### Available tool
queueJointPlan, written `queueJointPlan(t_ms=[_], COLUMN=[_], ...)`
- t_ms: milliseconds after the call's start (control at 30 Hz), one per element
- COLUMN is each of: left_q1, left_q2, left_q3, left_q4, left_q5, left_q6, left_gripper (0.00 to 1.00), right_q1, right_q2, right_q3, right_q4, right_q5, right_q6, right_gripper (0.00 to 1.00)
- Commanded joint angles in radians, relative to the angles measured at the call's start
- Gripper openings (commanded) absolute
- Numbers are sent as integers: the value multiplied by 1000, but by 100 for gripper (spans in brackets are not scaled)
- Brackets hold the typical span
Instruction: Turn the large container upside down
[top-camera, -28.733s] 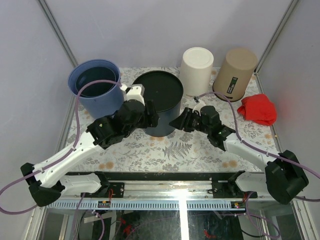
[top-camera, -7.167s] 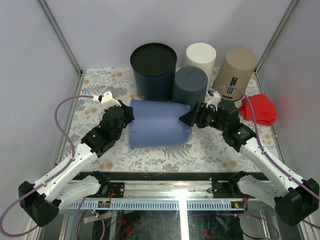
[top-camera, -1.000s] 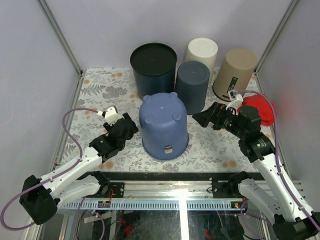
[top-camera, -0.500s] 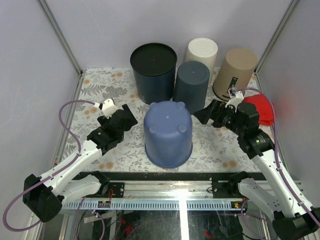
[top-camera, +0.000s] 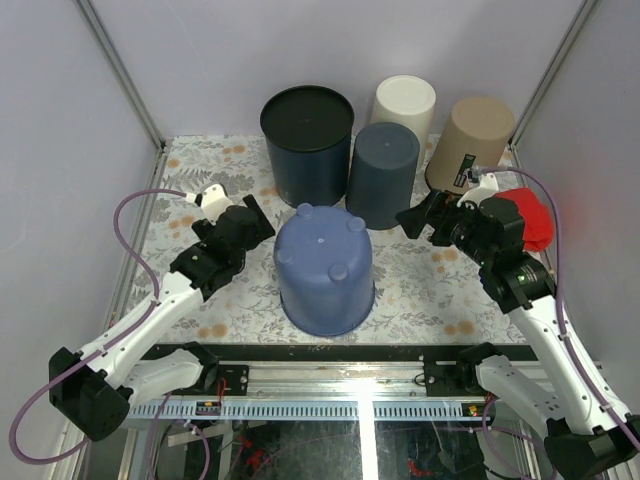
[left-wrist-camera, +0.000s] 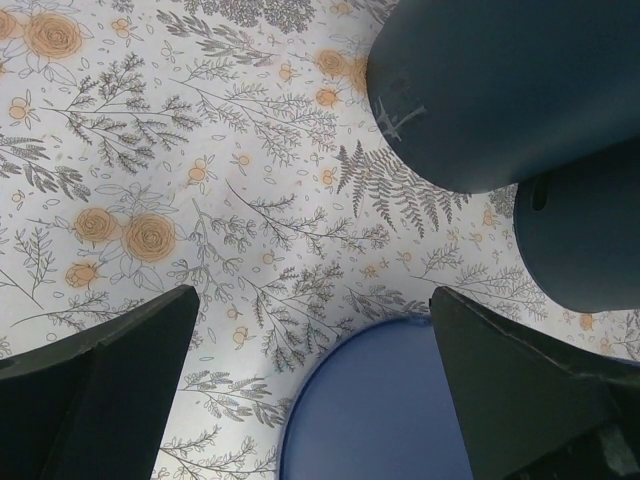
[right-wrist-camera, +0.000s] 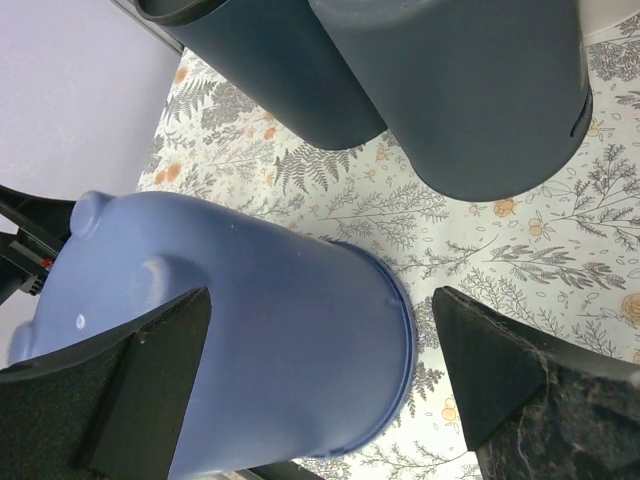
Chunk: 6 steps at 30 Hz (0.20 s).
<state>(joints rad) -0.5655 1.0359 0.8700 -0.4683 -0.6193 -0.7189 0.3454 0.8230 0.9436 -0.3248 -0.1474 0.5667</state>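
Observation:
The large container (top-camera: 325, 270) is a blue bucket. It stands upside down on the floral table near the front middle, its footed base facing up. My left gripper (top-camera: 257, 217) hangs open just left of it and touches nothing. In the left wrist view the gripper (left-wrist-camera: 313, 292) frames the container's blue wall (left-wrist-camera: 380, 410) low between its fingers. My right gripper (top-camera: 413, 218) is open off the bucket's right side. In the right wrist view the gripper (right-wrist-camera: 321, 295) looks onto the container (right-wrist-camera: 250, 340), whose rim rests on the table, and is clear of it.
Behind the bucket stand a dark navy bin with a black top (top-camera: 308, 140), a slate-grey container (top-camera: 383, 172), a white one (top-camera: 405, 100) and a tan one (top-camera: 470, 140), the last three inverted. A red cloth (top-camera: 528, 215) lies at the right edge. Walls enclose the table.
My left gripper has opened wider and drawn back from the blue bucket. My right gripper has pulled back to the right. The bucket has settled on its rim.

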Motion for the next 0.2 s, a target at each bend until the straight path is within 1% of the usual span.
queueJointPlan(t_ms=[0,167], left_q1=[7,9], left_q2=[0,6], left_q3=[30,28], left_q4=[13,17], left_q5=[19,22], left_q6=[27,31], left_gripper=[100,100], right_q1=[-4,-3], right_q2=[9,47], right_q3=[41,64], right_q4=[15,-3], right_q5=[26,11], right_q6=[-16,-15], right_gripper=[100,100])
